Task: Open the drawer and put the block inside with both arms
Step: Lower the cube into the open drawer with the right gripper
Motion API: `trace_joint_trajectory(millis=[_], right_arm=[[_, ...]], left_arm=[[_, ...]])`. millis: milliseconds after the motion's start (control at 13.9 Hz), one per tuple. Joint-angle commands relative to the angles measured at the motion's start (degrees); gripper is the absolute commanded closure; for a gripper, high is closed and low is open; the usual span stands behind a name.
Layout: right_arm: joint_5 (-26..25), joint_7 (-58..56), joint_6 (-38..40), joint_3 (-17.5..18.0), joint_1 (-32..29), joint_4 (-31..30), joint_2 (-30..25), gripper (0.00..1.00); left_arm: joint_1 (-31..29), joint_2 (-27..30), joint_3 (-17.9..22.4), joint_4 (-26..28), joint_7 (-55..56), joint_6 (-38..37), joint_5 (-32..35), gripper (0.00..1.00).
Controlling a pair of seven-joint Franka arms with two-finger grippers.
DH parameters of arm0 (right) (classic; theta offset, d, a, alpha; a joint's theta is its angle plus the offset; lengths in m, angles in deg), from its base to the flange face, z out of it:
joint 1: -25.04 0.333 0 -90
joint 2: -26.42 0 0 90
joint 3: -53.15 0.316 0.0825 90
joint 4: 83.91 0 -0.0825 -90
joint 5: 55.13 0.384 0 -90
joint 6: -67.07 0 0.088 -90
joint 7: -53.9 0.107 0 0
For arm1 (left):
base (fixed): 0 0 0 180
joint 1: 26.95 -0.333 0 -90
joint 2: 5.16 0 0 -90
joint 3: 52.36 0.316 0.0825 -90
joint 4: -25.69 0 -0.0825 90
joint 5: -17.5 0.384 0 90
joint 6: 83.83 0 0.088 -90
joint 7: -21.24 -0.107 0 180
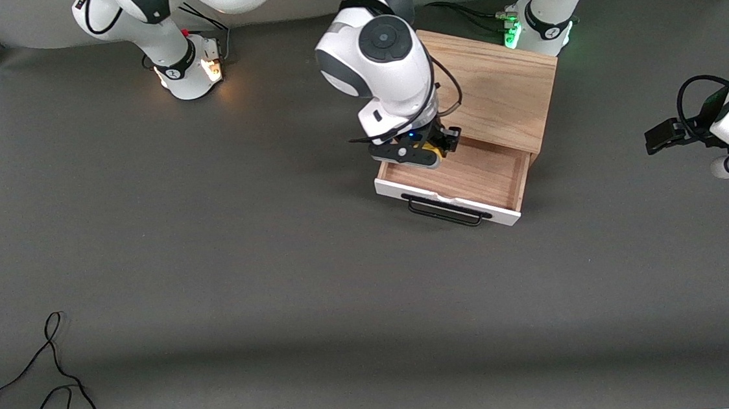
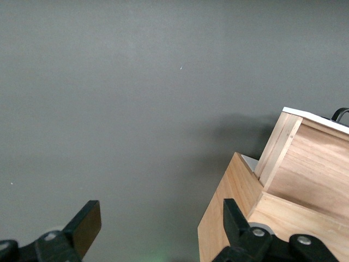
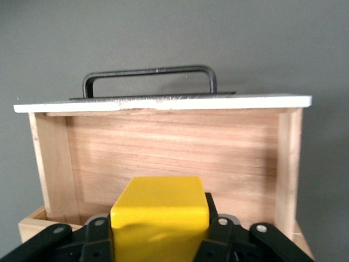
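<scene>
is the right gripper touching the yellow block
Touching. The right wrist view shows the right gripper with its fingers pressed against both sides of the block, holding it over the open drawer.

I count one drawer in one wooden box, one yellow block, my two arms, plus one loose cable.

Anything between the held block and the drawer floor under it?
Nothing. In the right wrist view the block, gripped by the right gripper, hangs over the open drawer, whose wooden floor shows bare up to the white front panel.
</scene>
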Motion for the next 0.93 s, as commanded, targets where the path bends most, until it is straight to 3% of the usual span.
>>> trace_joint_trajectory(millis=[0, 359, 431, 574, 862], right_arm=[[-2.03, 3.53, -2.46, -0.84, 1.77, 2.36, 3.17, 1.00], [-3.70, 4.60, -3.08, -0.93, 2.83, 2.18, 6.17, 1.00], [-3.79, 4.77, -3.08, -0.93, 2.83, 2.18, 6.61, 1.00], [-3.96, 4.86, -3.17, -0.93, 2.92, 2.18, 7.48, 1.00], [-5.10, 5.12, -3.17, -0.93, 3.18, 2.09, 8.63, 1.00]], left_arm=[[-0.88, 1.38, 0.07, 0.74, -2.43, 1.01, -0.05, 0.00], [0.52, 1.02, 0.24, 0.21, -2.26, 0.93, -0.14, 0.00], [2.70, 0.94, 1.73, 0.21, -2.34, 1.01, -0.14, 0.00], [9.20, 1.02, 9.09, 0.12, -2.35, 1.01, -0.40, 0.00], [9.14, 1.11, 9.12, -0.23, -2.43, 1.01, -0.49, 0.00]])
